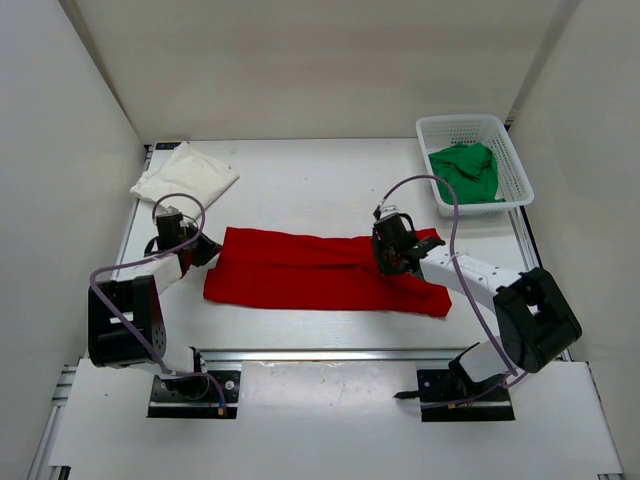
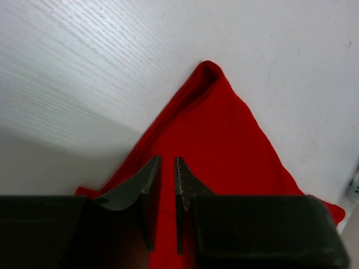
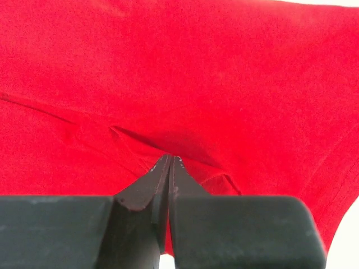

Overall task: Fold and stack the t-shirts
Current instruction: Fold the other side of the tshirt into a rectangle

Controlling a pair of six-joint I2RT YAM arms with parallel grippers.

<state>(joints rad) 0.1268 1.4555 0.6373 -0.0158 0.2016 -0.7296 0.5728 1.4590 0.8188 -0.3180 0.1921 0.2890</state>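
The red t-shirt (image 1: pixel 310 275) lies folded into a long strip across the middle of the table. My left gripper (image 1: pixel 207 250) is at its left end, jaws nearly closed on the cloth (image 2: pixel 224 140) with a narrow gap (image 2: pixel 167 159). My right gripper (image 1: pixel 388 258) is on the strip right of its middle, shut and empty, with red cloth (image 3: pixel 179 67) at its tips (image 3: pixel 170 157), with creases running to them. The cream-white t-shirt (image 1: pixel 185 172) lies folded at the back left. The green t-shirt (image 1: pixel 467 170) lies crumpled in the basket.
The white mesh basket (image 1: pixel 455 122) stands at the back right against the side wall. White walls enclose the table on the left, back and right. A metal rail runs along the front edge by the arm bases.
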